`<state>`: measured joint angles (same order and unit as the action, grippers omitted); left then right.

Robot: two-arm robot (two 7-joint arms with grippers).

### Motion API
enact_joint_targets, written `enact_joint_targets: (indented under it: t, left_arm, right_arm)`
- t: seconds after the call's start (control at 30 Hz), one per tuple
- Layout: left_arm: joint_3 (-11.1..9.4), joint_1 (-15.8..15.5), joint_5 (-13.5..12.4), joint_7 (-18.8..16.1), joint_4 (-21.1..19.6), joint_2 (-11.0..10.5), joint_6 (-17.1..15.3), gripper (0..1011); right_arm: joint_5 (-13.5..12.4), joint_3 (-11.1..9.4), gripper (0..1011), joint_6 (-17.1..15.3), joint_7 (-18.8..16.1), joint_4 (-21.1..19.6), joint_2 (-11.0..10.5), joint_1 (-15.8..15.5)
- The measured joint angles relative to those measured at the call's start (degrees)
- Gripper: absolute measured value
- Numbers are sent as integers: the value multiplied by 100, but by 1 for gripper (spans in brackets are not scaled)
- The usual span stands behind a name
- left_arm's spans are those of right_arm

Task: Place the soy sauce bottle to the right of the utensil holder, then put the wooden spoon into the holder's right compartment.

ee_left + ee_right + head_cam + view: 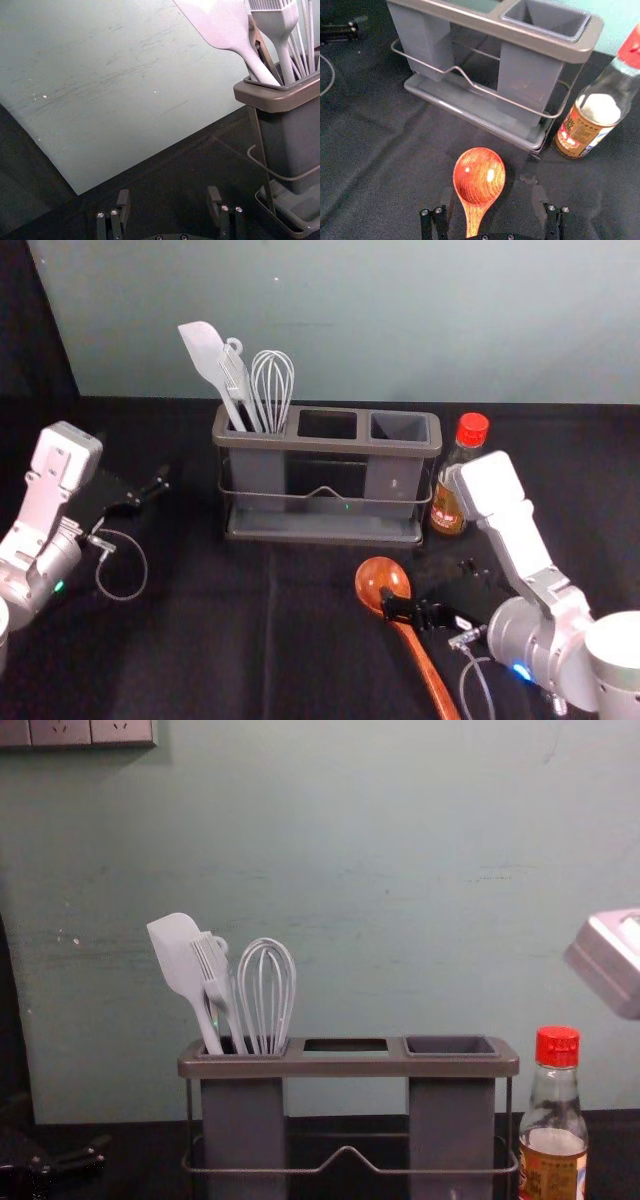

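At near right, we are tackling the spoon (374, 578), our open right gripper (491, 194) needing to close next, our open left gripper (168, 194) idling at left.

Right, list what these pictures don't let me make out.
- Wooden spoon: handle's far end, cut off by head view's bottom edge.
- Soy sauce bottle: label's fine print, too small in right wrist view.
- Right compartment: floor, hidden by its walls in chest view.
- Spatula: lower end, hidden by left compartment in chest view.
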<state>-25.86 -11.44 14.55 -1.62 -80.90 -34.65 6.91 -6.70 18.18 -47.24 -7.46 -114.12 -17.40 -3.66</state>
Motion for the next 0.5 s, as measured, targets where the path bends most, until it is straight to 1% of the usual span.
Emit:
enact_joint_targets:
  t: [0.07,0.17,0.27,0.3,0.5]
  left_arm:
    - [0,0,0,0,0,0,0,1005]
    - [0,0,0,0,0,0,0,1005]
    - [0,0,0,0,0,0,0,1005]
    - [0,0,0,0,0,0,0,1005]
    - [0,0,0,0,0,0,0,1005]
  right_arm:
    - [23,25,1004,-106,-1,71,67,73]
    - [40,41,1004,-161,-26,171,132,141]
    - [41,63,1004,-250,-108,392,239,290]
    - [41,63,1004,-250,-108,392,239,290]
    - [95,135,1004,-357,-218,737,381,536]
